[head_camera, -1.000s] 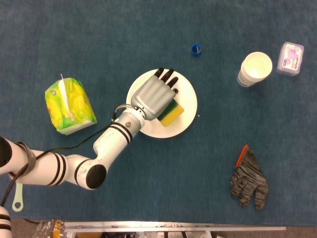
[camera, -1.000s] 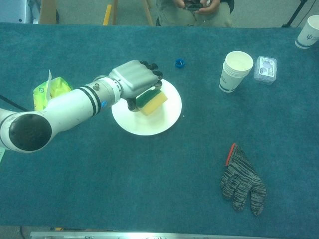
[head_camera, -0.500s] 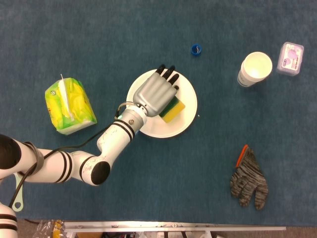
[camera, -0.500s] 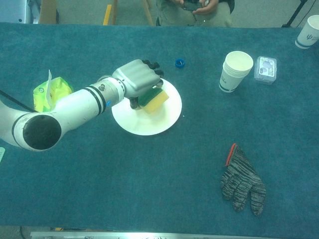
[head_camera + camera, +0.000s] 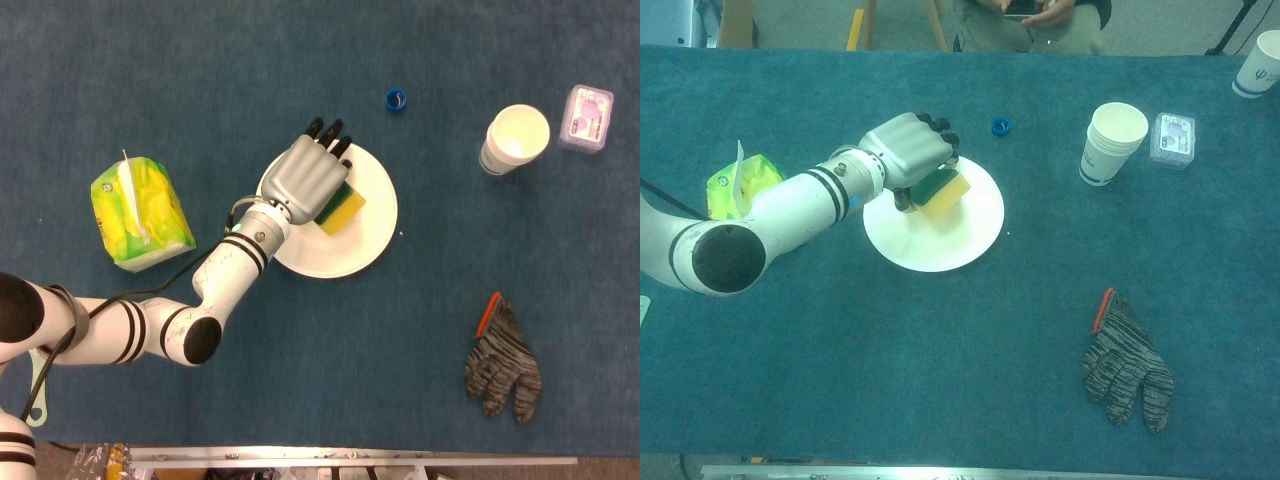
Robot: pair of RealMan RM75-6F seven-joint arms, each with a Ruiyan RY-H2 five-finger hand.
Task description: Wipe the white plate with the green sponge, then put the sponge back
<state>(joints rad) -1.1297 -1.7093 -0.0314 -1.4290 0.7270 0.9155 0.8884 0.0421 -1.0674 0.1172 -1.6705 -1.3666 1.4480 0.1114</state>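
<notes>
The white plate (image 5: 365, 235) (image 5: 955, 235) lies on the blue cloth near the middle of the table. On its far part sits the sponge (image 5: 341, 208) (image 5: 943, 193), green on top and yellow below. My left hand (image 5: 308, 178) (image 5: 908, 150) grips the sponge from above, fingers curled over its far edge, pressing it on the plate. Most of the sponge's green face is hidden under the hand. My right hand is in neither view.
A green-yellow tissue pack (image 5: 141, 213) (image 5: 738, 183) stands left of the plate. A blue bottle cap (image 5: 396, 99) (image 5: 1000, 126) lies behind the plate. A paper cup (image 5: 516, 139) (image 5: 1110, 143), a small plastic box (image 5: 586, 118) (image 5: 1172, 139) and a striped glove (image 5: 502, 362) (image 5: 1127, 366) are to the right.
My left hand has slid the sponge across the plate a little toward its far side. The plate has stayed in place.
</notes>
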